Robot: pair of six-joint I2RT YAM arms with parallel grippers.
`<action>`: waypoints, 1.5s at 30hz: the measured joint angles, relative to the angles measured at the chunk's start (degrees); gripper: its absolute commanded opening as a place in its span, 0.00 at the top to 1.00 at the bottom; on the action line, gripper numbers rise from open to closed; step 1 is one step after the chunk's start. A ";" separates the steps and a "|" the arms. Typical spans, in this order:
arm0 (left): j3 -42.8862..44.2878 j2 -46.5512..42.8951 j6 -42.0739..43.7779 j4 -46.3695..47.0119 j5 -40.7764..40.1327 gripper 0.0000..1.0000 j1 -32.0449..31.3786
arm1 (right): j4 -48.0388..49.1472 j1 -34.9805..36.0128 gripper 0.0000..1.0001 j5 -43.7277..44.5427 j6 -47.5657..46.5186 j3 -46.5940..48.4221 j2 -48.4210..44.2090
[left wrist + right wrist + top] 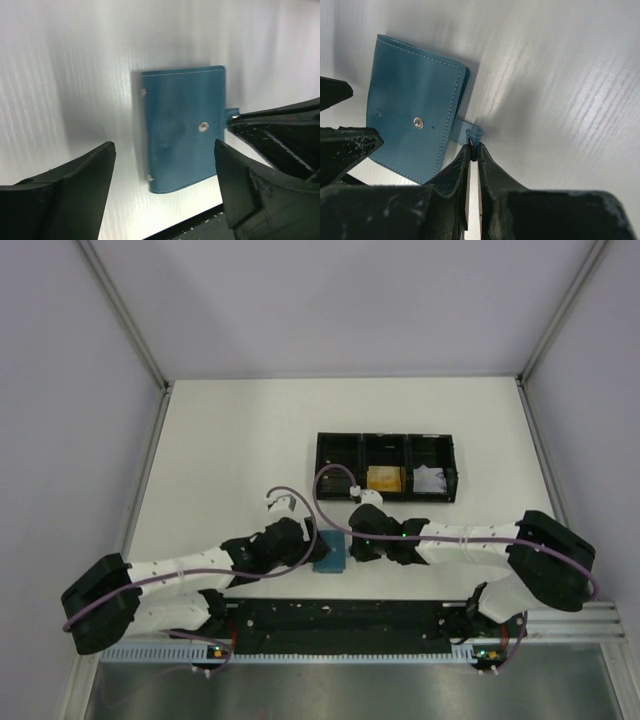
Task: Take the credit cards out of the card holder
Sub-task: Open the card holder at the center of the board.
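The card holder [330, 552] is a small teal-blue wallet lying closed on the white table near the front edge, between my two grippers. Its outer face with a metal snap [182, 130] shows in the middle of the left wrist view. My left gripper [164, 150] hovers over it, open, with one finger on each side and nothing held. My right gripper [474, 149] is shut on the holder's small strap tab [470, 131], which sticks out from the right edge. The closed holder hides its inside. One orange-gold credit card [384, 478] lies in the black tray.
A long black three-compartment tray [386, 438] stands behind the grippers, with a white paper wad [431, 480] in its right compartment. The table's front edge and a dark rail [340, 615] lie just below the holder. Grey walls close in both sides.
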 measured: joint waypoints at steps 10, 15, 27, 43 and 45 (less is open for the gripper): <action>16.55 7.80 6.78 -13.31 -7.54 0.01 -8.72 | 15.37 -4.33 1.00 -8.92 5.92 -9.27 -1.70; 23.23 16.92 7.41 -20.44 -12.04 0.01 -11.61 | 19.23 -5.51 1.00 -11.52 7.74 -11.98 -3.10; 34.29 28.68 6.78 -34.10 -20.39 0.01 -14.58 | 21.38 -5.77 1.00 -12.76 8.48 -13.25 -4.13; 36.54 32.65 8.50 -36.72 -20.41 0.02 -14.99 | 20.46 -5.81 1.00 -12.68 8.46 -13.31 -4.76; 36.57 32.68 8.57 -36.72 -20.35 0.04 -14.99 | 20.46 -5.81 1.00 -12.68 8.46 -13.31 -4.76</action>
